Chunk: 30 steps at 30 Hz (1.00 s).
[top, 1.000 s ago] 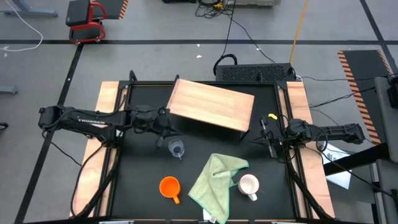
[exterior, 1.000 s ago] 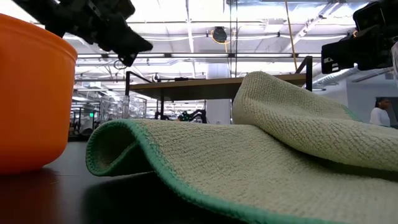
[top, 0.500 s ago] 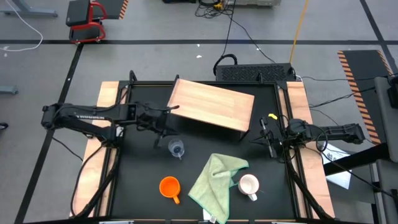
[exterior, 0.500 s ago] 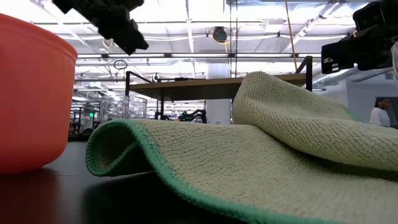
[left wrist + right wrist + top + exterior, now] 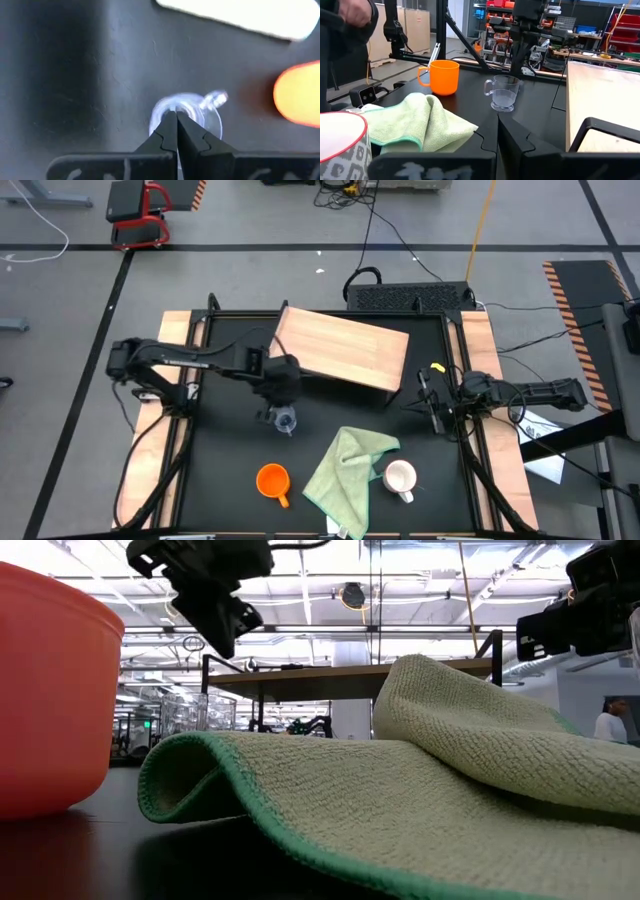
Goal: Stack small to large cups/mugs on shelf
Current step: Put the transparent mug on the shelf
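Black tabletop [image 5: 220, 470] below us — left gripper [image 5: 283, 392], fingers pressed together, has swung over the glass cup [image 5: 286, 420] — pickup looks imminent.

From low down, the orange mug [image 5: 50, 690] is cut off at the picture's edge, and the green cloth [image 5: 420, 790] hides the white mug. In the left wrist view the orange mug [image 5: 298, 92] is a blur, and the left hand [image 5: 176, 116] covers part of the glass cup [image 5: 192, 111].

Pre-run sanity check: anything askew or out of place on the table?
The shelf sits skewed, not square to the table. A crumpled green cloth lies between the orange mug and white mug. No spills.
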{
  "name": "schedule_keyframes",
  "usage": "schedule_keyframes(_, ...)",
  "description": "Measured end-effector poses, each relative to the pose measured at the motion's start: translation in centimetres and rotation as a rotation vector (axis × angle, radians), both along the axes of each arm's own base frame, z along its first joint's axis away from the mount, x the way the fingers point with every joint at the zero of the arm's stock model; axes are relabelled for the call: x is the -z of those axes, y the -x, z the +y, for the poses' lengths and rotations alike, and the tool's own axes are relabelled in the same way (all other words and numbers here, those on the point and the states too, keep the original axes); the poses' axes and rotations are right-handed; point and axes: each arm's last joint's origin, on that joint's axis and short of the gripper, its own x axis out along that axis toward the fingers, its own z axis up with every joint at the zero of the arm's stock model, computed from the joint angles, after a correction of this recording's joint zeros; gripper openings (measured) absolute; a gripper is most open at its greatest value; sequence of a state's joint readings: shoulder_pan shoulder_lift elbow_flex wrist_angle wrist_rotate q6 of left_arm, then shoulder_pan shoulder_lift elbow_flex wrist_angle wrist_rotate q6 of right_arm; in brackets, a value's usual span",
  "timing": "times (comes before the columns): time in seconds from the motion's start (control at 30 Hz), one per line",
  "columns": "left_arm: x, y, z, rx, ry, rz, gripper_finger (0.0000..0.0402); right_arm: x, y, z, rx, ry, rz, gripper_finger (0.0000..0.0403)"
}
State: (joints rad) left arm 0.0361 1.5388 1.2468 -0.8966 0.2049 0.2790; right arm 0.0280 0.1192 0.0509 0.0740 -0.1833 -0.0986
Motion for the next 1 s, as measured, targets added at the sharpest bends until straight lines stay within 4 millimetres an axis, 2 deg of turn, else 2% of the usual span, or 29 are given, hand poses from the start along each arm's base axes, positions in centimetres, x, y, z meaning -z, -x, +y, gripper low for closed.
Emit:
schedule_keyframes(0.23, 0.66, -0.53, -0.3, 0.037, -0.012, 0.147, 0.0, 0.11, 0.0, 0.0, 0.001, 0.0, 0.011, 0.0)
schedule_keyframes(1.0, 0.69, -0.81, -0.41, 0.01, -0.018, 0.131, 0.0001, 0.13, 0.01, -0.01, 0.001, 0.0, 0.013, 0.0)
